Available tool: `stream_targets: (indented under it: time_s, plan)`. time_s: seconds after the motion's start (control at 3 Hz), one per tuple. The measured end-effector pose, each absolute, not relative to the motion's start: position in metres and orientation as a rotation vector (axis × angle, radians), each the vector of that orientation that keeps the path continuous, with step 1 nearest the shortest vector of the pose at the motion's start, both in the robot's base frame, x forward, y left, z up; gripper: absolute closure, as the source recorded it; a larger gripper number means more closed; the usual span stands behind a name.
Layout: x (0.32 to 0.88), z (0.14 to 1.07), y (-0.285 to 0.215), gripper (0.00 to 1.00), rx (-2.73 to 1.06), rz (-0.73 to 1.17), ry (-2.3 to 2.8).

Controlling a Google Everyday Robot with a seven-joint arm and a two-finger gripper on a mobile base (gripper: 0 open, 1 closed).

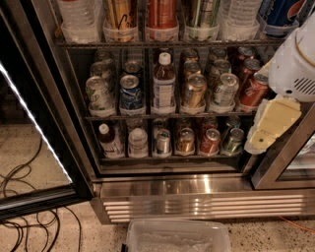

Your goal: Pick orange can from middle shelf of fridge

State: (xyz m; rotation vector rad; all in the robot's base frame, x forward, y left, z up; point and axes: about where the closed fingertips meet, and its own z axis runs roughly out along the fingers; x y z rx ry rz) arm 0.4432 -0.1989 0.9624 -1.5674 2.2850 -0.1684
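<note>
The fridge (197, 199) stands open, with a steel frame and a ribbed base grille. The middle shelf (147, 117) is a dark wire rack holding rows of cans in clear cup holders. The orange can (193, 90) stands at its front, right of a clear bottle (163, 83) and left of a silver-green can (225, 90). A red can (253, 90) stands at the right end. My gripper (269, 125), cream-coloured under a white arm housing (295, 64), hangs in front of the fridge's right frame, to the right of the orange can and apart from it.
The upper shelf holds tall cans and bottles (161, 15). The lower shelf holds small bottles and cans (186, 140). The open glass door with a light strip (34, 123) is at left. Cables (19, 197) lie on the floor. A clear plastic bin (177, 236) sits in front of the fridge.
</note>
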Motion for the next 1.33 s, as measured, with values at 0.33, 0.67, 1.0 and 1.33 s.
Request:
stream_targets:
  time_s: [0.33,0.67,1.0,1.33]
  plan:
    - [0.447,0.954,-0.186,0.00,-1.520,-0.066,2.258]
    - [0.438,0.918,-0.163,0.00,-1.386,0.136,2.240]
    - [0.424,0.881,-0.119,0.00,-1.222,0.335,2.218]
    - [0.432,0.875,-0.077,0.00,-1.019,0.463,2.182]
